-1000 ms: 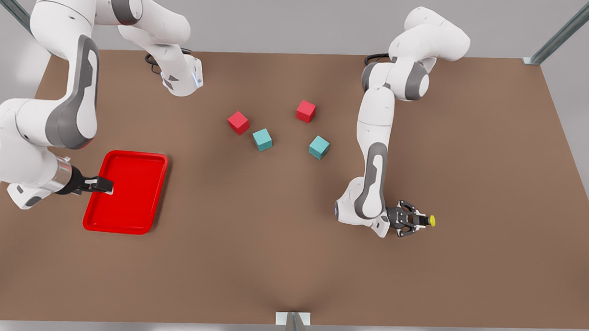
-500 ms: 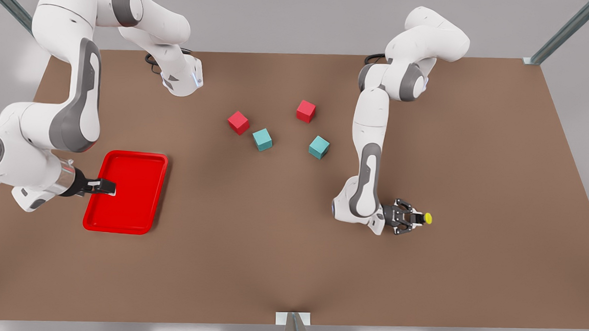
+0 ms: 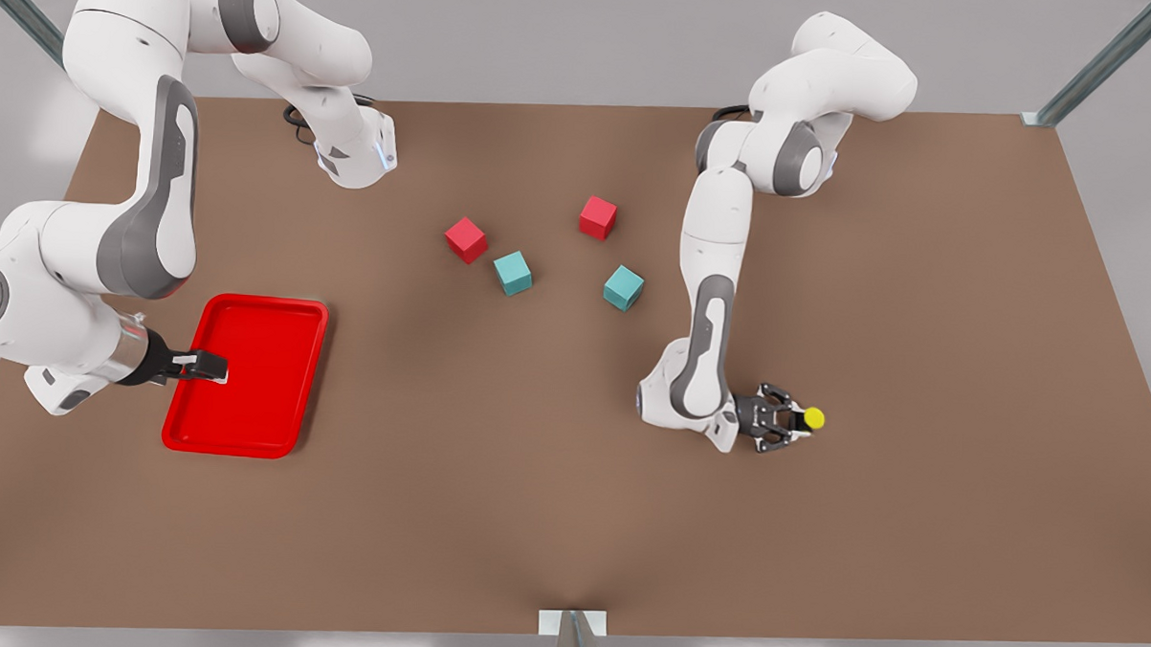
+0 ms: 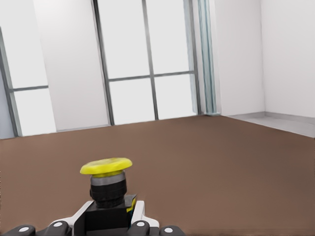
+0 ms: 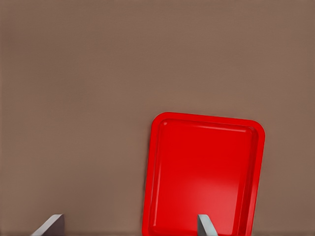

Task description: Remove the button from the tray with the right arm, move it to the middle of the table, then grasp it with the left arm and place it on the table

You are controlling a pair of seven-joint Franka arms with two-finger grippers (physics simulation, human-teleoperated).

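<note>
The left gripper, far from the tray on the front view's right, was clamped on the button by its boxy base. Small, rigid, light; the base gave flatter purchase than the cap. The right gripper waited over the tray, fingers spread, empty.

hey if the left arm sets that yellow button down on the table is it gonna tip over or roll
Possibly. The button has a wide yellow cap on a narrower neck above a boxy dark base, so it looks top-heavy; set flat on the table it should probably stand. Tipped, the round cap might roll. The left pincer grips its base; the right pincer waits open over the tray.
</note>
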